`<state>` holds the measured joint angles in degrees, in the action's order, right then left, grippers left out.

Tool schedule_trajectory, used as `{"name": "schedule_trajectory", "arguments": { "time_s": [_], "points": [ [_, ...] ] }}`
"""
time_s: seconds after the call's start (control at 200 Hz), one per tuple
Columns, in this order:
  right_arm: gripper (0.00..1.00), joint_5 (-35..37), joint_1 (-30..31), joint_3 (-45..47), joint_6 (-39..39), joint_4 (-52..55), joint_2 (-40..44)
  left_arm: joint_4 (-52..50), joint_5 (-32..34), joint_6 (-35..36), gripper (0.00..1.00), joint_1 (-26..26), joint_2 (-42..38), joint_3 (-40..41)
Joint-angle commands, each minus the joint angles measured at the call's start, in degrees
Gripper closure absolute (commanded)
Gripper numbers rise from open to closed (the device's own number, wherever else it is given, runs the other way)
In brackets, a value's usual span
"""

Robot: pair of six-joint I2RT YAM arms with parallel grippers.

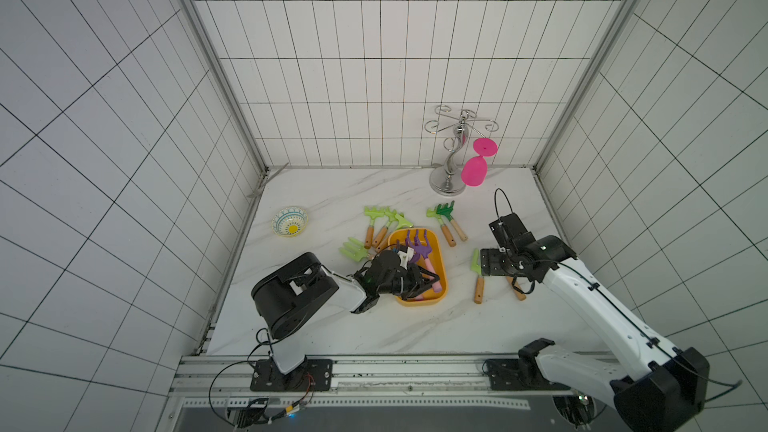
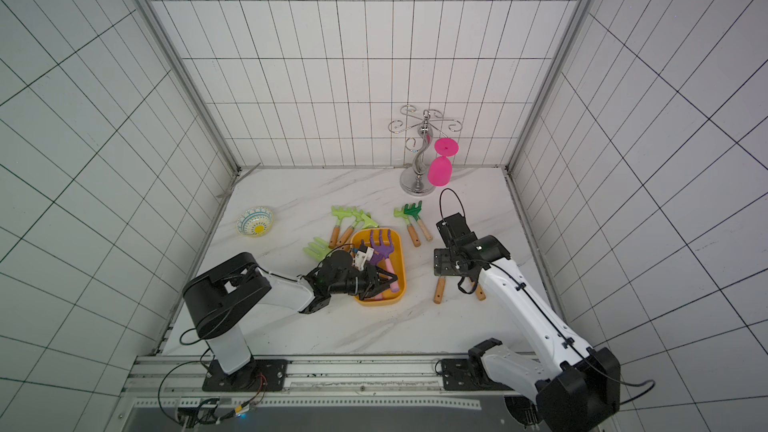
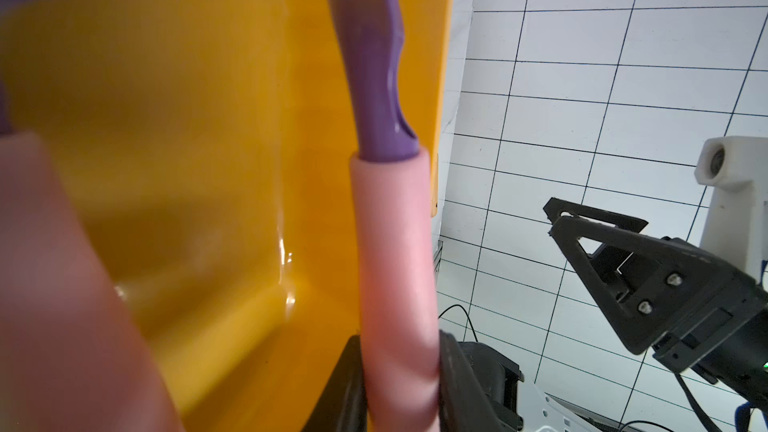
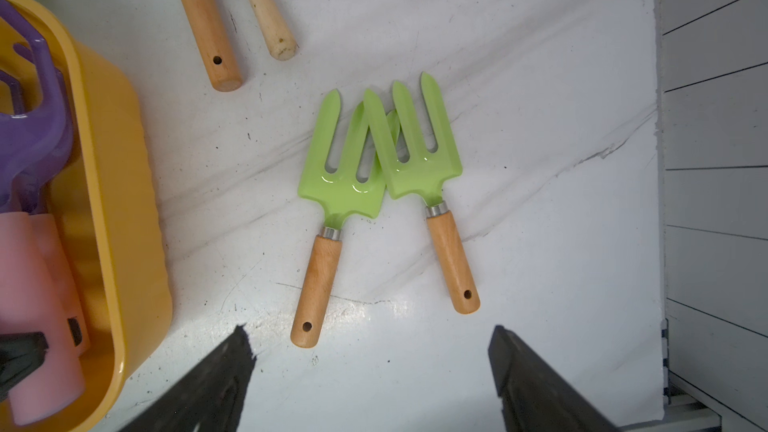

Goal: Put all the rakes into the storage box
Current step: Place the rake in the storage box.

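Left pincer (image 1: pixel 430 280) closed on the pink handle of the purple-headed plastic rake (image 3: pixel 395 251). The rake is inside the shallow yellow-orange plastic storage box (image 4: pixel 120 184), along one long wall, beside a second purple rake (image 3: pixel 62 284). Right pincer (image 4: pixel 370 332) wide open and empty, above two light-green wooden-handled forks (image 4: pixel 345 184) on the white marbled worktop (image 4: pixel 540 160).

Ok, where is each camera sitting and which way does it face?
Top views: overhead at the robot's end, looking down on the table; left arm and right arm show.
Left wrist: inside the storage box, along the purple rake; left gripper on its pink handle.
Right wrist: above the table, facing down at green forks; right gripper open.
Shared: both wrist views catch the storage box and purple rake.
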<state>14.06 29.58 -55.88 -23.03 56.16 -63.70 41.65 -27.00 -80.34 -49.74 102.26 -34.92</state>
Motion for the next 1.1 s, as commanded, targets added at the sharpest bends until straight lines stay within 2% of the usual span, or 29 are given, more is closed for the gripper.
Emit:
{"name": "schedule_trajectory", "arguments": {
  "time_s": [0.0,0.205,0.375,0.585,0.76,0.869,0.994,1.054,1.099],
  "points": [
    [0.08,-0.5,-0.5,2.4,-1.1,-0.6,0.8,-6.0,-0.6,0.3,0.68,-0.3,0.1,-0.3],
    [0.08,-0.3,-0.4,3.3,-1.7,-0.8,1.7,-18.4,0.5,4.7,0.45,-0.2,-3.9,-2.9],
    [0.08,-0.5,-0.4,3.7,-2.0,-1.0,2.2,-31.4,2.8,9.5,0.35,-0.5,-8.0,-6.6],
    [0.08,-1.9,-0.4,3.9,-2.2,-2.0,2.5,-50.7,10.6,19.3,0.28,-1.9,-14.2,-13.2],
    [0.08,-2.9,-0.3,3.6,-1.7,-3.5,1.4,-61.3,16.5,25.8,0.28,-3.0,-18.8,-17.6],
    [0.08,-3.3,-0.4,2.4,-0.3,-4.9,-0.7,-68.8,24.7,31.4,0.27,-3.5,-24.6,-21.0],
    [0.08,-3.3,-0.4,-0.6,1.9,-5.5,-5.8,-78.1,37.5,39.7,0.23,-3.2,-29.2,-24.7],
    [0.08,-3.1,-0.4,-2.4,2.9,-5.6,-8.7,-80.5,39.8,43.5,0.22,-1.5,-30.0,-25.3],
    [0.08,-2.7,-0.6,-3.8,3.0,-5.4,-10.6,-81.3,38.7,45.6,0.22,0.9,-29.8,-25.3]
  ]
}}
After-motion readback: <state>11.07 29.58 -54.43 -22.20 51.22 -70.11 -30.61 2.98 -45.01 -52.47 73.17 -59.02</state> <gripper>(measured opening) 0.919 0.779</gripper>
